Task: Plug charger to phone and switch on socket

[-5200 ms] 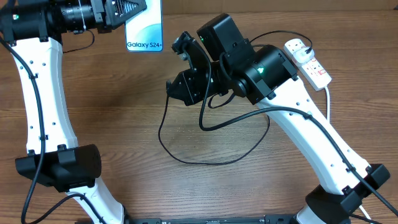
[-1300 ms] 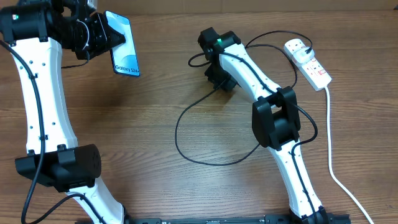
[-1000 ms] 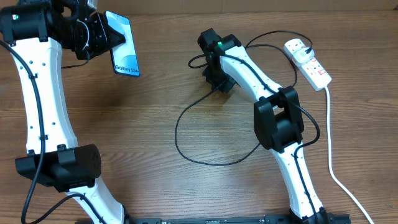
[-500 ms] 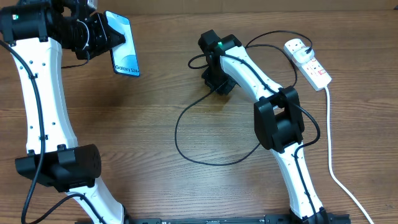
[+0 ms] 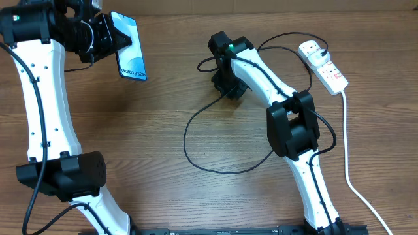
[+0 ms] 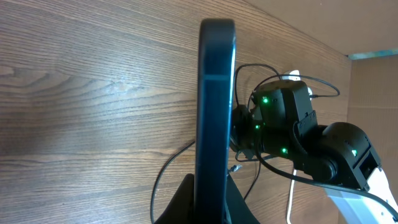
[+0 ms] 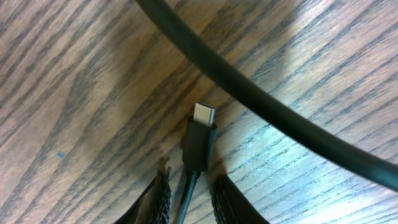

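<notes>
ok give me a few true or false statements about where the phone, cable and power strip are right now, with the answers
1. The left gripper holds the phone up off the table. True.
2. The charger's connector tip is already plugged into the phone. False: it lies on the wood between the right gripper's fingers, far from the phone.
3. The socket lies at the table's far right, with a white cord running toward the near edge. True.
4. The right gripper is shut on the socket's switch. False: it is down at the charger cable, apart from the socket.
5. The phone's screen shows "Galaxy S24" text. True.
</notes>
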Available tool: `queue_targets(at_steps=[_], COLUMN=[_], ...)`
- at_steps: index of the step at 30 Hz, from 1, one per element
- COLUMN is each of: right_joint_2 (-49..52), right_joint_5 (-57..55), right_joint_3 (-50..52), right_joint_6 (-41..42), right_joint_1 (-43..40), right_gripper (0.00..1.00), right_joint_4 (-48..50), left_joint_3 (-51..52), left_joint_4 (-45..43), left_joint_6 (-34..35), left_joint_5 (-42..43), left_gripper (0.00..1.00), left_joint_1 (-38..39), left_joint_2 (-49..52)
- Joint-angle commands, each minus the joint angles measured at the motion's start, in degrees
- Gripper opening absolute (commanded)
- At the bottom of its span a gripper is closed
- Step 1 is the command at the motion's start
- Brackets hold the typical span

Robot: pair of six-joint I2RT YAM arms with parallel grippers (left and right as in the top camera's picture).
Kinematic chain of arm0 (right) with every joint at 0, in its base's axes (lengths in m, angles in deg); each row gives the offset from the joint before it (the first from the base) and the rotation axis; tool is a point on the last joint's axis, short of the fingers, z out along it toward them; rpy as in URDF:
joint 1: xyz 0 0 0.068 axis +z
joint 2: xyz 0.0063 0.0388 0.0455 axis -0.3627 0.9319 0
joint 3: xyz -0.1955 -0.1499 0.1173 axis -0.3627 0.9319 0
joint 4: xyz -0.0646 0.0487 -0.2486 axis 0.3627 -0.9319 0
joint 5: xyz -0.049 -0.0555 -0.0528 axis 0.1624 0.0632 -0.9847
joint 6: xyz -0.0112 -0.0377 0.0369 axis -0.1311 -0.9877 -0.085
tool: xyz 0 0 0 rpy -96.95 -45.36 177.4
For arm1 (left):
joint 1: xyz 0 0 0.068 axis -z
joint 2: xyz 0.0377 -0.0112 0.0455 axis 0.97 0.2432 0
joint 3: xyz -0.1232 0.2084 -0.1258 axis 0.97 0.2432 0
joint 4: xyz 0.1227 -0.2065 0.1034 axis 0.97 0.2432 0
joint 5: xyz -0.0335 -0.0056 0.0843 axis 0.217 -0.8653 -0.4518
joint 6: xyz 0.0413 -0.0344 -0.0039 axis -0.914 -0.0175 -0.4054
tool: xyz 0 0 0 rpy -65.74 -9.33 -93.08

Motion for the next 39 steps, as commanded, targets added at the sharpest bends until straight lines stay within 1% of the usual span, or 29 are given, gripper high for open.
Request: queue_targets(at_steps=[1, 13, 26, 39], right_joint_2=[4.6, 4.6, 4.6, 4.6], right_joint_5=[-2.2, -4.0, -4.9, -5.0], right_joint_3=[3.0, 3.0, 3.0, 3.0], right_joint_6=[0.2, 0.3, 6.1, 6.2], right_joint_1=[0.7, 0.4, 0.1, -1.4], right_gripper=[0.23, 0.23, 0.22, 0.22], right_joint_4=[1.3, 2.0, 0.2, -0.1], left_joint_3=[-0.4, -0.4, -0.4, -0.4], left_joint_4=[-0.2, 0.0, 0.2, 0.2], left_joint_6=[-1.3, -1.3, -1.3, -1.3], left_joint_5=[0.6, 0.6, 0.6, 0.6], left_gripper=[0.04, 0.04, 0.04, 0.04], left_joint_1=[0.2, 0.2, 0.2, 0.2], left_joint_2=[-0.3, -0.3, -0.3, -0.3])
